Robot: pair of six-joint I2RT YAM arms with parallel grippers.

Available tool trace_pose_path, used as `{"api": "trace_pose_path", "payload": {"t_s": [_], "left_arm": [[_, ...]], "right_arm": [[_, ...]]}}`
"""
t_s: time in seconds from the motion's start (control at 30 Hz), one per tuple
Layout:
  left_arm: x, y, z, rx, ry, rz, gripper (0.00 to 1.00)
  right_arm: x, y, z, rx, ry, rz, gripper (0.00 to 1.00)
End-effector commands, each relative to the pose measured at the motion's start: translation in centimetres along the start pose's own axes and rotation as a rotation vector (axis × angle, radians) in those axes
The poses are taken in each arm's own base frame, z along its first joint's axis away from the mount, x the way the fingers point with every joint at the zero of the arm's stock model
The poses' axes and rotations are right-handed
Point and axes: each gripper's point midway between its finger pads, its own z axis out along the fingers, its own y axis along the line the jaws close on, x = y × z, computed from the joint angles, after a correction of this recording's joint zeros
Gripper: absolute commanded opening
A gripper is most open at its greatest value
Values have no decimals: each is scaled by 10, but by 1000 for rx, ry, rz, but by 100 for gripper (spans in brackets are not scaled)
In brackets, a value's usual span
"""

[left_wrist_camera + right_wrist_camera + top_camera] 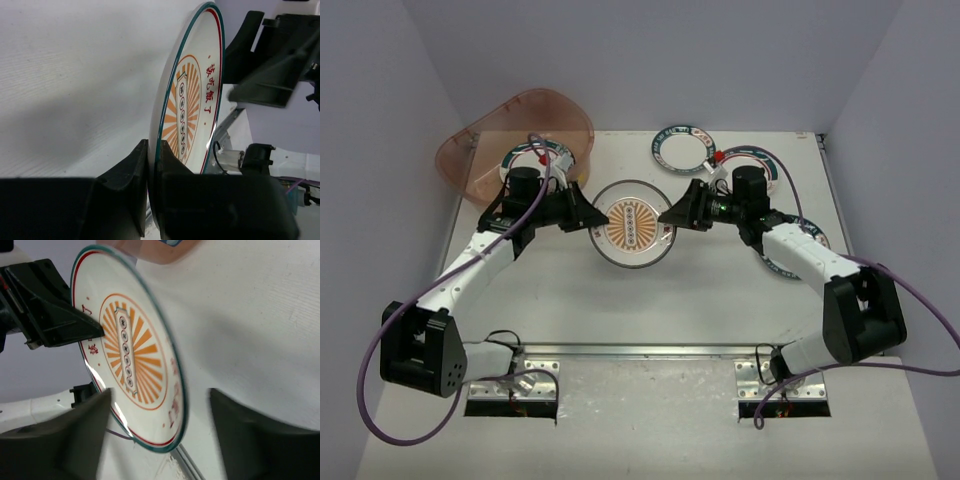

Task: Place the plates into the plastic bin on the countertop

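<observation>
my left pincer [152, 155] was clamped on the near rim of the orange sunburst plate [633, 224], one finger on each face, a grip meant for carrying it. my right pincer [159, 412] stood wide apart around the opposite rim, gripping nothing, having just let go of it to hand it over to the left. the plate was over the middle of the bench [620, 300], between both arms. farther back lay teal-rimmed plates [680, 148], and at the far left corner the plastic bin [520, 135], where this plate belonged.
</observation>
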Motion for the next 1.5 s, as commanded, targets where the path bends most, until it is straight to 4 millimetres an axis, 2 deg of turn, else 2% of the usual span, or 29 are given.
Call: {"api": "trace_pose_path", "payload": {"t_s": [0.0,0.03,0.1,0.17,0.23,0.3,0.37,0.47,0.53,0.6,0.7,0.83,0.9,0.93,1.0,1.03,1.13,1.23,1.3,1.47], "left_arm": [[-66,-16,-15,-91,-211,61,0],[-81,-18,-22,-111,-252,58,0],[-130,-3,-49,-179,-388,4,0],[-174,29,-75,-250,-501,-93,0],[-206,57,-101,-331,-607,-156,0],[-232,88,-106,-451,-669,-201,0],[-245,113,-110,-538,-709,-230,0],[-266,173,-87,-639,-666,-306,0],[-273,208,-69,-676,-614,-339,0],[-278,232,-59,-698,-579,-360,1],[-279,252,-54,-709,-552,-366,8],[-272,265,-56,-730,-550,-374,14],[-268,270,-57,-736,-554,-380,21],[-261,276,-57,-754,-543,-394,28],[-254,283,-59,-784,-538,-405,49],[-252,286,-62,-801,-541,-410,52],[-246,291,-66,-804,-553,-423,52],[-245,295,-75,-807,-568,-444,45],[-245,297,-83,-823,-584,-456,53],[-248,289,-106,-834,-641,-471,55]], "right_arm": [[-19,15,-18,-27,-62,-48,99],[-21,8,-23,-5,-78,-39,99],[-21,-5,-38,39,-105,-20,99],[-13,-23,-51,100,-108,3,99],[-3,-36,-62,164,-91,5,99],[7,-51,-69,247,-69,-4,99],[10,-57,-73,277,-67,-10,99],[19,-68,-79,332,-67,-13,99],[23,-73,-83,362,-68,-15,99],[25,-74,-86,372,-67,-29,99],[26,-76,-92,399,-79,-56,99],[26,-74,-93,393,-82,-71,99],[24,-71,-92,380,-84,-74,99],[26,-69,-90,367,-75,-69,99],[28,-67,-88,342,-63,-69,99],[28,-66,-88,336,-64,-72,99],[29,-66,-87,325,-65,-74,99],[29,-63,-86,312,-61,-76,99],[29,-61,-86,306,-62,-81,99],[27,-61,-86,305,-67,-85,99]]}}
